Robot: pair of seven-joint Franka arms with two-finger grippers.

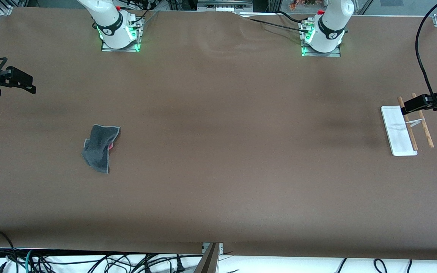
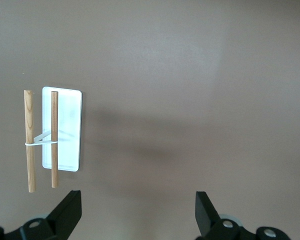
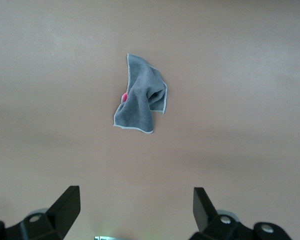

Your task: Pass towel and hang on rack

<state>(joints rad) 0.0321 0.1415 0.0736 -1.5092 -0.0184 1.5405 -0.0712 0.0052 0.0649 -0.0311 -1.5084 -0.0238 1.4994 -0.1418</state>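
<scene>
Toward the right arm's end of the table, the right gripper (image 1: 13, 81) hangs up in the air over bare brown table (image 1: 218, 151), its two black fingers (image 3: 65, 207) spread wide with nothing between them. From that gripper, the towel (image 1: 100, 148) lies on the table top well apart, nearer to the front camera and more toward the table's middle; the right wrist view shows it ahead of the open fingers, with clear tabletop between. It is a crumpled dark grey cloth with a thin light trim, and a small patch of its pink-red reverse peeks out at one edge. At the left arm's end, the left gripper (image 1: 412, 107) hovers high up, off to one side of the rack (image 1: 398, 131), its fingers (image 2: 67, 212) likewise parted wide and empty. The rack stands on the table: a flat white rectangular base (image 2: 70, 130) with two thin brown wooden rods (image 2: 54, 137) running parallel above it. In the left wrist view one rod lies over the base and the other just past its edge. Neither gripper touches anything.
</scene>
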